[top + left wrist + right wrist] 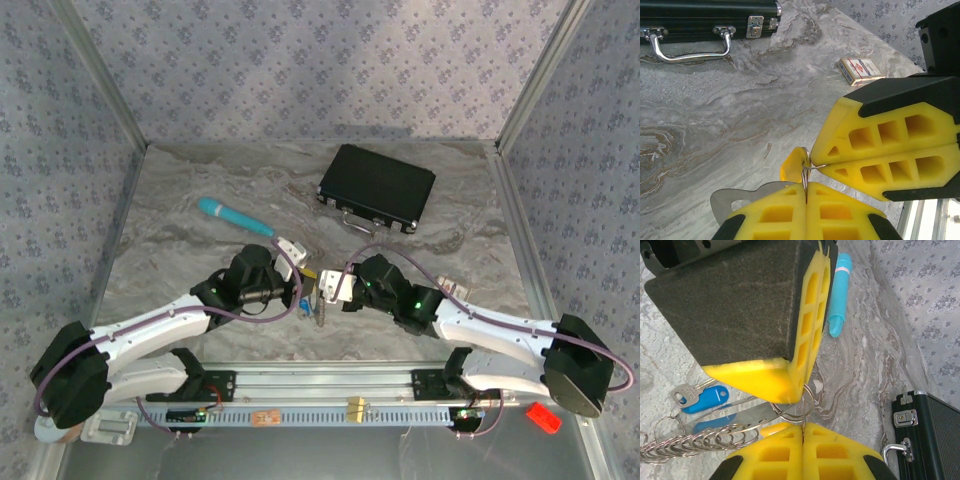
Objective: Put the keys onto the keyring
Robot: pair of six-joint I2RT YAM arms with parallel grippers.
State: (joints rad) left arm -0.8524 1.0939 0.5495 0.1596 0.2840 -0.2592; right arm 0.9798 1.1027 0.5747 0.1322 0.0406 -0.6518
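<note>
Right wrist view: left fingers and right fingers both clenched on one silvery split ring; blue key nearby; marbled bench beneath.

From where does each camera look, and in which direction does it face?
Top external: above and behind the robot, looking down on the table; left arm and right arm show.
Left wrist: on the left arm, facing the black case; left gripper at the bottom.
Right wrist: on the right arm, facing the teal pen; right gripper at the bottom.
Shared: both wrist views show the metal ring pinched by both grippers.
</note>
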